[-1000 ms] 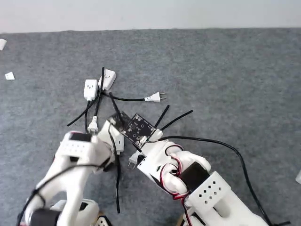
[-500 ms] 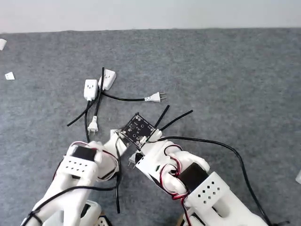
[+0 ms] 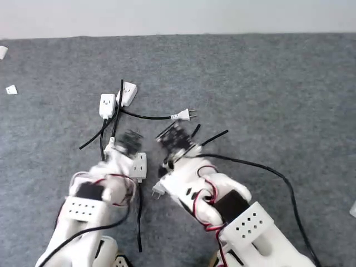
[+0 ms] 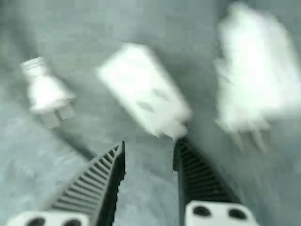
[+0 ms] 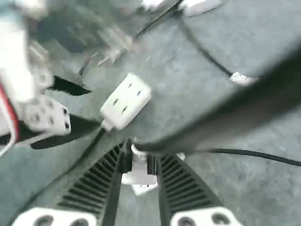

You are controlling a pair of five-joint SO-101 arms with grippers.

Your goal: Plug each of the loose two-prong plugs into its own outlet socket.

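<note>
A white outlet socket (image 3: pixel 139 165) lies between my two arms on the grey carpet. My left gripper (image 4: pixel 148 150) hovers open just over one end of this socket (image 4: pixel 146 101); in the high view it (image 3: pixel 128 153) is at the socket's left. My right gripper (image 5: pixel 138 150) is shut on a white two-prong plug (image 5: pixel 138 175) with a black cord, a short way from the socket (image 5: pixel 126 101). In the high view another plug (image 3: pixel 157 191) lies loose beside the right gripper (image 3: pixel 164 181). A loose plug (image 3: pixel 109 147) lies left of the socket, another (image 3: pixel 183 115) farther back.
Two more white sockets (image 3: pixel 107 104) (image 3: pixel 129 92) lie at the back left, with black cords (image 3: pixel 146 117) trailing from them across the carpet. A thick black cable (image 3: pixel 278 181) runs along the right arm. Open carpet stretches to the right and far side.
The left arm swung up and back, uncovering the middle socket. The right arm's wrist shifted toward the far side, still holding its plug.
</note>
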